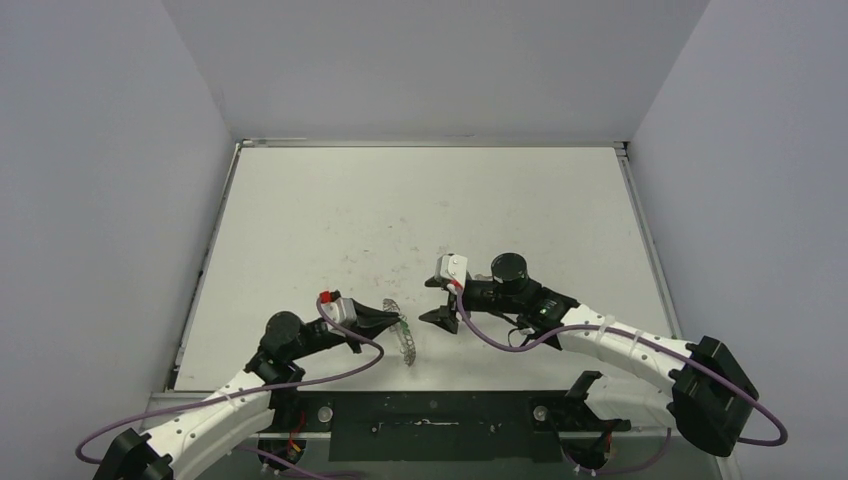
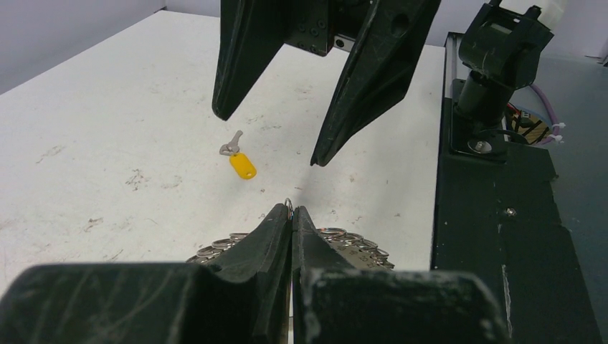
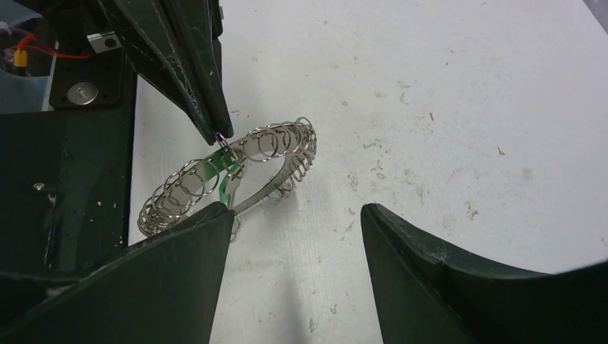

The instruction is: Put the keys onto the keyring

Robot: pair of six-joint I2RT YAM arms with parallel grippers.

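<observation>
One white bench (image 1: 400, 200) holds everything. Low-centre, left end effector (image 1: 398, 316) pinches a loop of the tilted keyring (image 1: 406, 342); right end effector (image 1: 441, 300) stands wide beside it. Yellow key (image 2: 241, 162) lies mid-frame on the bench; green key (image 3: 217, 175) shows among the loops.

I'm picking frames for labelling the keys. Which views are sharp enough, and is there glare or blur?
Top external: even light, but the keyring is tiny, loops unresolved. Left wrist: yellow key crisp, the left fingers blurred. Right wrist: loops sharp, slight glints, green key partly hidden.
</observation>
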